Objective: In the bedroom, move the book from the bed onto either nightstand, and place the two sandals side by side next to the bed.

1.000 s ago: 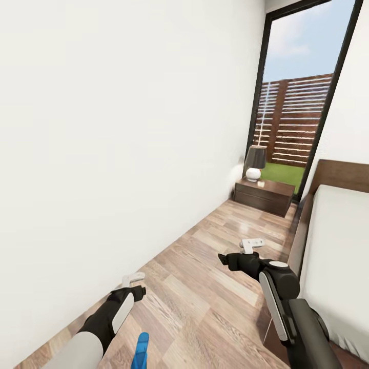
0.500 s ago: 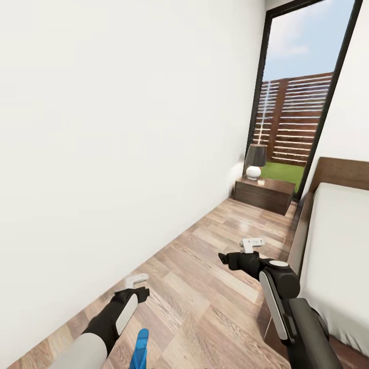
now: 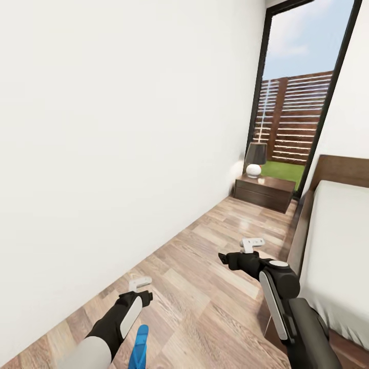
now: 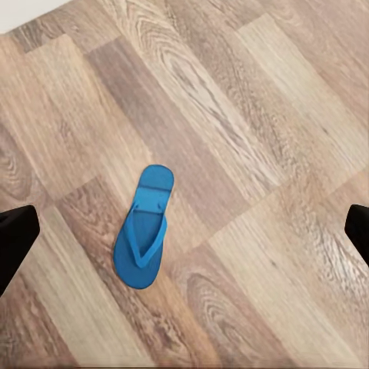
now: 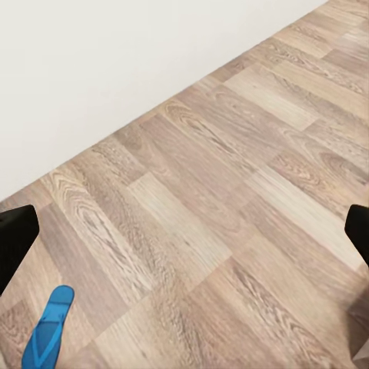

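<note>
While the head camera looks down a narrow strip of wood-plank floor (image 3: 205, 287) between a white wall (image 3: 118, 133) and the bed (image 3: 338, 246), the left gripper (image 3: 139, 288) hangs low over the planks with nothing between its fingers. In the left wrist view its dark fingertips (image 4: 15, 234) sit at opposite edges of the picture, so it is spread wide, and a blue sandal (image 4: 144, 228) lies flat on the floor between them, well below. The right gripper (image 3: 245, 251) hovers above the floor just beside the bed frame, also spread wide and holding nothing. At the far end a dark nightstand (image 3: 264, 192) with a lamp (image 3: 254, 160) stands before the tall window (image 3: 302, 97). One sandal is seen; the book cannot be made out.
</note>
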Tool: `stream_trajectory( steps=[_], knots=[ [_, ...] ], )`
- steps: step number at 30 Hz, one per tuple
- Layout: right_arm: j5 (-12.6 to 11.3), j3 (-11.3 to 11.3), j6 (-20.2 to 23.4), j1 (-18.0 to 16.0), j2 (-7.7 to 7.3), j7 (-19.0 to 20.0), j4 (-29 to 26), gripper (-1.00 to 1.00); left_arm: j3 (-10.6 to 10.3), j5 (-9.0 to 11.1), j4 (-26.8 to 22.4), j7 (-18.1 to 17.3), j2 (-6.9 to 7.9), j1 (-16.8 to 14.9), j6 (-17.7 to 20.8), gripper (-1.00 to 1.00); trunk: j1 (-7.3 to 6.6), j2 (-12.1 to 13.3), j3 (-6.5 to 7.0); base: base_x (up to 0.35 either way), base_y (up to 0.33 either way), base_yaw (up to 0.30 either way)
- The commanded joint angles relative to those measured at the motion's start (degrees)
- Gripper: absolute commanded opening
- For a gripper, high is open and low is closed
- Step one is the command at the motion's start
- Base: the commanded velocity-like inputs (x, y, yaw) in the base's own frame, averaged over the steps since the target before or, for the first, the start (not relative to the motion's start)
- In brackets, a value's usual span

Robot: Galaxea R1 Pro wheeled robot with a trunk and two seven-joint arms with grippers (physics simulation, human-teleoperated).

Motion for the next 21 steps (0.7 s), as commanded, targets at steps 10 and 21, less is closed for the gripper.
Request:
stream_trajectory(
  steps=[10, 21],
  knots=[
    [0.0, 0.0, 0.3, 0.0, 0.02, 0.1, 0.0, 1.00, 0.2, 6.5, 0.3, 1.6, 0.41, -0.2, 2.1, 1.00, 2.19, -4.1, -1.86, 0.000, 0.000, 0.000],
    [0.0, 0.0, 0.3, 0.0, 0.02, 0.1, -0.1, 1.00, -0.2, 12.7, 0.4, 2.9, 0.76, -0.3, 3.6, 1.00, 4.61, -8.5, -3.84, 0.000, 0.000, 0.000]
  ],
)
